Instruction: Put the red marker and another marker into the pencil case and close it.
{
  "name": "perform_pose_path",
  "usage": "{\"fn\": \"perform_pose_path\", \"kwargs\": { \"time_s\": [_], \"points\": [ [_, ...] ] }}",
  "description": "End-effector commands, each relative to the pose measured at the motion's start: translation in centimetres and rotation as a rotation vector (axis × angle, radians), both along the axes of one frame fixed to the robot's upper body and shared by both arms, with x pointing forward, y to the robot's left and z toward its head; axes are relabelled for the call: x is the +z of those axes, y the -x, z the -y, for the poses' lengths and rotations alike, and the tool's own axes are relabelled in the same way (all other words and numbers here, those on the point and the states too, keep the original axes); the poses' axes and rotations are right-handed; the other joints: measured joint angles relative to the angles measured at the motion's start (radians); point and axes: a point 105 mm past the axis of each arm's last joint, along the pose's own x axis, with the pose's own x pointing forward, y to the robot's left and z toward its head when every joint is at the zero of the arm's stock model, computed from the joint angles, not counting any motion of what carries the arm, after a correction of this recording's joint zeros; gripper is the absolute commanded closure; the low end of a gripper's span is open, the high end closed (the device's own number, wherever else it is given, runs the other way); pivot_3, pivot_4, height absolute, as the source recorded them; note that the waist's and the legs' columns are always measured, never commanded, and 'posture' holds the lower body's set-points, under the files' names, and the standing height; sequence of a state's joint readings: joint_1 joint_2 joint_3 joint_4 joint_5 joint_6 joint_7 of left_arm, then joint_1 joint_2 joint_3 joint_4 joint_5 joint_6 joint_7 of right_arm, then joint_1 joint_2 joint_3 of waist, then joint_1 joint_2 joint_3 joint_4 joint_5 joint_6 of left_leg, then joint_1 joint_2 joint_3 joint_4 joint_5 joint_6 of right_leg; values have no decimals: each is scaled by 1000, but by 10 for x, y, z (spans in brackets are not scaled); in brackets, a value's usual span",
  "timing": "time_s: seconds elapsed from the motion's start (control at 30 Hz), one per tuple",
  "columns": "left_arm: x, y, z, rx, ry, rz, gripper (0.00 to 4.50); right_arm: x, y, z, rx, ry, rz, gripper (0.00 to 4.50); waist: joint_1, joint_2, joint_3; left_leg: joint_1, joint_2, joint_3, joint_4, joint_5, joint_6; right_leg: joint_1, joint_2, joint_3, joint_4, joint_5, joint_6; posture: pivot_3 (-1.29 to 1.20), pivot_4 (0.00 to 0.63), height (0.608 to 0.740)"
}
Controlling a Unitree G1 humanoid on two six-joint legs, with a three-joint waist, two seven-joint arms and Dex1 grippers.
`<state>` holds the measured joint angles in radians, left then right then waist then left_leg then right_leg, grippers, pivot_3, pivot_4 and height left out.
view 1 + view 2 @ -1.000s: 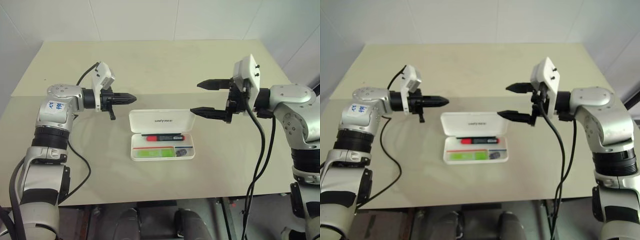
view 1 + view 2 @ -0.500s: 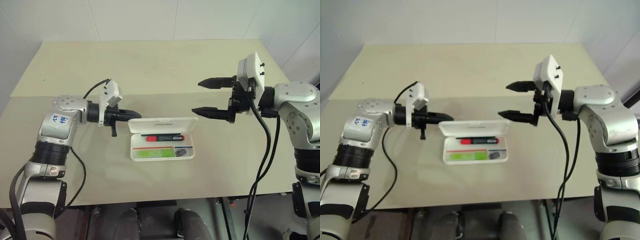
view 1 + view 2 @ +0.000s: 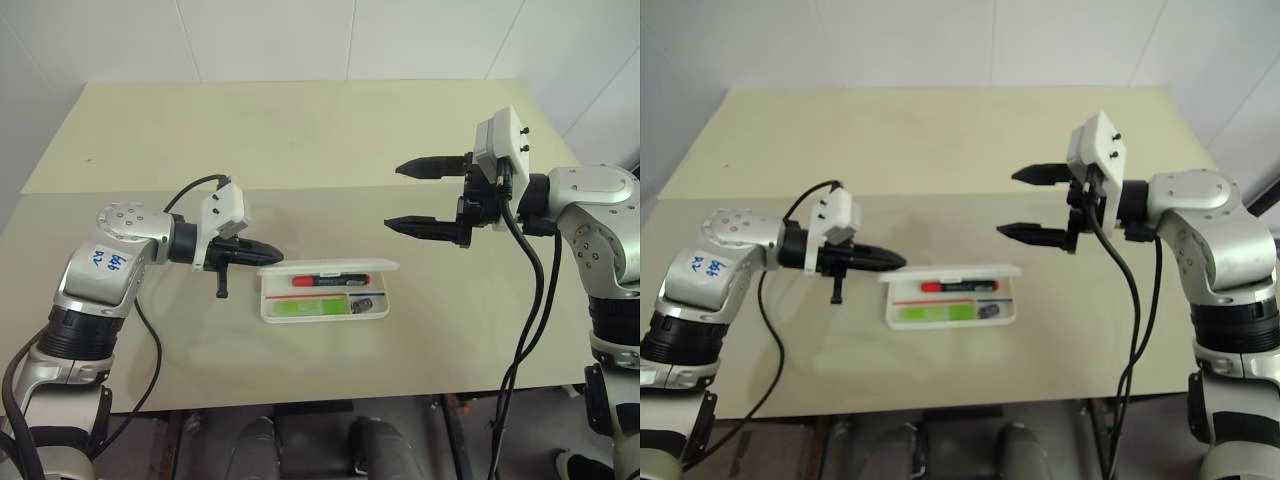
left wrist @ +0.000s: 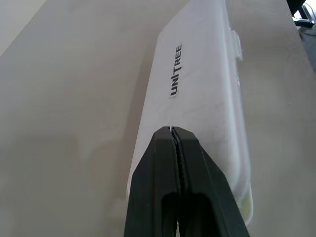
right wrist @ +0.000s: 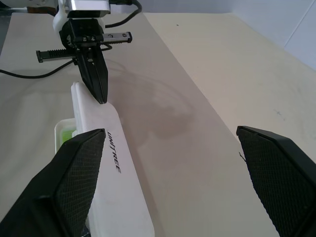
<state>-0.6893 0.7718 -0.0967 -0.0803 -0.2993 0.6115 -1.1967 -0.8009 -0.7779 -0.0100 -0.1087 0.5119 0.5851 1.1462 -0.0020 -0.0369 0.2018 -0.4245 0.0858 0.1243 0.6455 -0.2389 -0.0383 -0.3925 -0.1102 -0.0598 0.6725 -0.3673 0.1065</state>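
Observation:
The white pencil case [image 3: 325, 312] lies at the table's middle with its lid [image 3: 330, 267] tipped forward over the tray, partly lowered. Under the lid's edge lies the red marker [image 3: 331, 281], and the light-green highlighter [image 3: 303, 307] sits in the front compartment. My left gripper [image 3: 277, 251] is shut, and its tip rests on the back of the lid at its left end [image 4: 171, 130], near the dark lettering [image 4: 176, 70]. My right gripper [image 3: 393, 196] hovers open above and to the right of the case, holding nothing.
A small dark grey cylinder [image 3: 363, 304] lies in the tray's front right corner. The beige table [image 3: 300, 140] stretches bare behind the case, and its front edge [image 3: 320, 395] is near. White walls rise beyond.
My left gripper has moved back toward me and down, pushing the lid from standing upright to tipped forward over the tray. The right arm has stayed still.

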Motion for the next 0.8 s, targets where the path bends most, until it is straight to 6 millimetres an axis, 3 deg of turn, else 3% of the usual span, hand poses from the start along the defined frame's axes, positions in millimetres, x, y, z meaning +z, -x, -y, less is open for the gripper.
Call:
{"fn": "perform_pose_path", "kwargs": {
  "time_s": [0.03,0.23,0.6,0.8],
  "points": [
    [3,11,3,-36,-9,9,4464,13,4,2,5,0,67,0,0,0,0,0,0,0,0,0,0,0,0,0,0,0,0,0,150,740],
    [-15,22,6,-57,-75,-14,4464,11,5,2,7,1,66,0,-1,0,0,0,0,0,-1,0,0,0,0,0,-2,0,0,0,150,740],
    [-68,28,10,-9,-250,-21,4464,8,4,0,12,6,65,0,1,1,0,1,0,0,-1,0,0,1,0,1,-3,0,0,0,150,740],
    [-63,23,14,19,-207,-2,4464,6,4,-1,14,13,63,0,4,3,-2,2,0,0,1,-1,1,3,-1,0,-2,0,0,0,150,740]
  ]
}}
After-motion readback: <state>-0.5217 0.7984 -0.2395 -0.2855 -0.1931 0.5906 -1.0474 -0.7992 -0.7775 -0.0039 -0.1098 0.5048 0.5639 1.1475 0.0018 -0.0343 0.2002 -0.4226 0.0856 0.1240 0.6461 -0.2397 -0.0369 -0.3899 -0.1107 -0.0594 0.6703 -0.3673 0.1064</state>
